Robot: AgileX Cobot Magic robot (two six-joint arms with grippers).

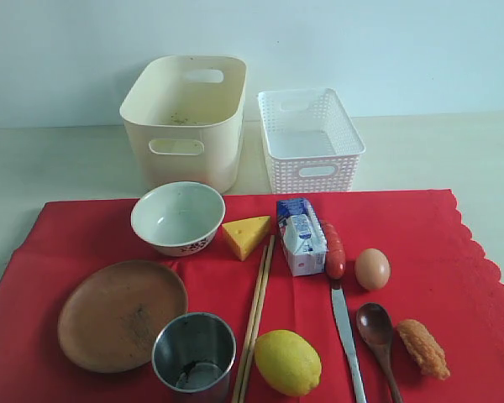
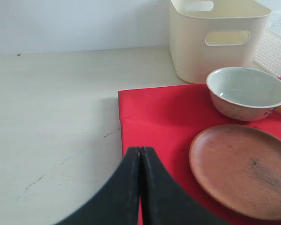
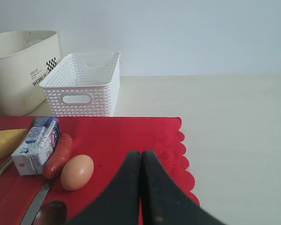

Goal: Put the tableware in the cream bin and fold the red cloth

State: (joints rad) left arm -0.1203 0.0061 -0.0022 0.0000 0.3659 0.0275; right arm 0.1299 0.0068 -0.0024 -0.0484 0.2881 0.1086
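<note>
Exterior view: red cloth (image 1: 454, 243) spread flat on the counter (image 1: 59, 159), scalloped edge at the right. Behind it, cream bin (image 1: 185, 117) on the left and white basket (image 1: 311, 138) on the right, both upright, just apart.

On the cloth, left to right:
- plate (image 1: 122, 314) at near left
- bowl (image 1: 177, 217) upright behind it, close before the bin
- cup (image 1: 194, 353) at the near edge, just beside the plate
- cheese (image 1: 246, 236) beside the bowl
- chopsticks (image 1: 256, 319) laid together, running near to far
- lemon (image 1: 287, 362)
- carton (image 1: 301, 236)
- sausage (image 1: 333, 250) against the carton
- knife (image 1: 347, 336) in front of the sausage
- egg (image 1: 372, 269)
- spoon (image 1: 378, 332)
- fried piece (image 1: 422, 347) farthest right

Left wrist view: left pincer (image 2: 140, 154) pressed together, empty, above the cloth's left edge near the plate.

Right wrist view: right pincer (image 3: 141, 157) likewise together, empty, above the cloth near the scallops.
</note>
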